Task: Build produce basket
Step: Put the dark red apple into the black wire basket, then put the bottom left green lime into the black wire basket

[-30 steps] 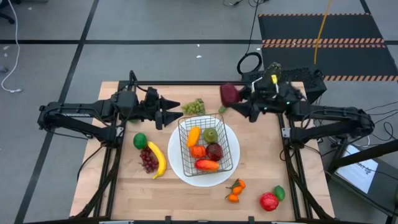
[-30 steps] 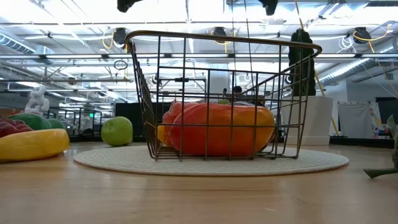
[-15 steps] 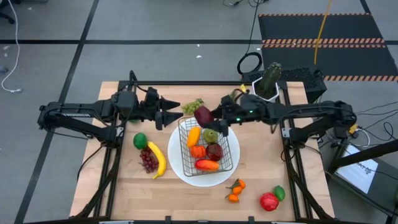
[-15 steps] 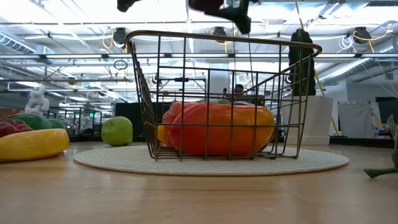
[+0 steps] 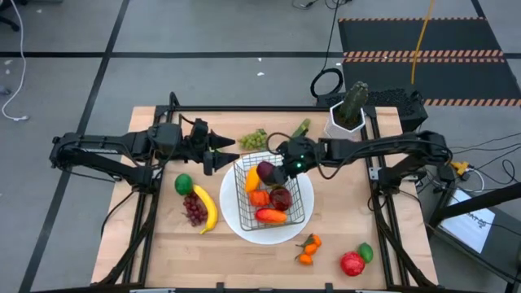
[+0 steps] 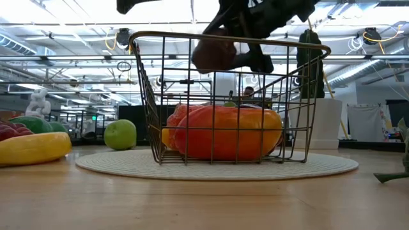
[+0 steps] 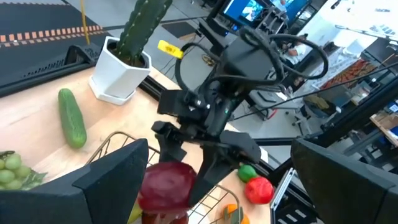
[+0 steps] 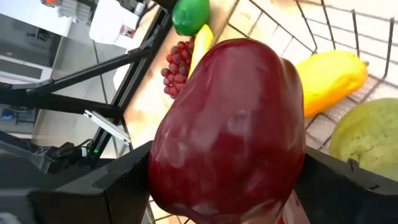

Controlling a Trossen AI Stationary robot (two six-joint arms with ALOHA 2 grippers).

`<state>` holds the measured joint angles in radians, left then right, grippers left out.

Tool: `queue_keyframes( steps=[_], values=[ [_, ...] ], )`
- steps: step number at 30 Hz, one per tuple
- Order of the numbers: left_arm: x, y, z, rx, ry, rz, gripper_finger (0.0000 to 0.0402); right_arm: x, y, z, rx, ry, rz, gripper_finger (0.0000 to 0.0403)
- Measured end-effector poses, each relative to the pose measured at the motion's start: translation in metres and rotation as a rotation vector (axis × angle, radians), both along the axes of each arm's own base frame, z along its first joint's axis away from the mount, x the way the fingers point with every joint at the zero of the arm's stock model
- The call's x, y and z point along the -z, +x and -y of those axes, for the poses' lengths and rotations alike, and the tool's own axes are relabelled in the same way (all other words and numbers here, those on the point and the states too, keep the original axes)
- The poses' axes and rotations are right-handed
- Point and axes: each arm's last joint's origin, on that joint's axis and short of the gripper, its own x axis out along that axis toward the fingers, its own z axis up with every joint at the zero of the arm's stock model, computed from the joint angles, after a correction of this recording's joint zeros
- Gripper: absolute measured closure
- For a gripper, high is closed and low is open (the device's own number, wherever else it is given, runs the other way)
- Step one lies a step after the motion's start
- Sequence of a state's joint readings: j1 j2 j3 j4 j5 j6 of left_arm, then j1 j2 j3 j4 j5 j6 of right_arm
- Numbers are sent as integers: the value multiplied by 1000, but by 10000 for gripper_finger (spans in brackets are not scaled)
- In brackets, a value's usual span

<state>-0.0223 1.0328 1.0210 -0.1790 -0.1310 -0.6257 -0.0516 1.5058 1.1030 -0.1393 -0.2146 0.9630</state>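
Note:
The wire basket (image 5: 303,198) stands on a round white plate (image 5: 236,218) in the middle of the table and holds several toy fruits, among them an orange pepper (image 5: 253,178) and a pear (image 5: 277,176). My right gripper (image 5: 270,173) is shut on a dark red apple (image 5: 264,172) over the middle of the basket's far half, about level with its rim (image 6: 281,42). My left gripper (image 5: 225,153) is open and empty just left of the basket. My right gripper pinches the dark red apple's two sides (image 8: 163,163) between its two fingers (image 8: 127,180). The fingers come from the table's right, slanting down. The apple is lifted clear, above the fruits lying in the basket (image 6: 214,54).
Green grapes (image 5: 254,139), a cucumber (image 5: 300,129) and a potted cactus (image 5: 348,110) lie at the far side. A lime (image 5: 183,184), purple grapes (image 5: 194,210) and a banana (image 5: 207,208) lie left of the plate. Tangerines (image 5: 308,248), a tomato (image 5: 352,263) and another lime (image 5: 366,251) lie near right.
My right gripper has carried the dark red apple from beside the cactus pot toward the table's left and near edge and down, to over the middle of the basket's far half at rim height. It has stayed shut on the apple.

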Motion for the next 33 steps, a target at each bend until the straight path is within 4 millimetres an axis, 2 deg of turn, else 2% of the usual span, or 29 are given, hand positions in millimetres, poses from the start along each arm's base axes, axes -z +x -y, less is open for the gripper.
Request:
queue_keyframes(
  steps=[5,11,19,24,33],
  values=[
    [0,0,1,2,-4,-4,9,10,4,-1,-11,43,-40,77],
    [1,0,4,16,-5,-5,9,10,4,-2,-22,62,-41,59],
    [1,-1,11,36,-4,-13,9,11,4,-1,-15,70,-42,10],
    [3,-1,14,34,-2,-26,9,10,4,2,-10,65,-39,9],
    [9,-4,27,74,-43,-96,9,-19,-8,9,-1,28,86,7]
  ],
)
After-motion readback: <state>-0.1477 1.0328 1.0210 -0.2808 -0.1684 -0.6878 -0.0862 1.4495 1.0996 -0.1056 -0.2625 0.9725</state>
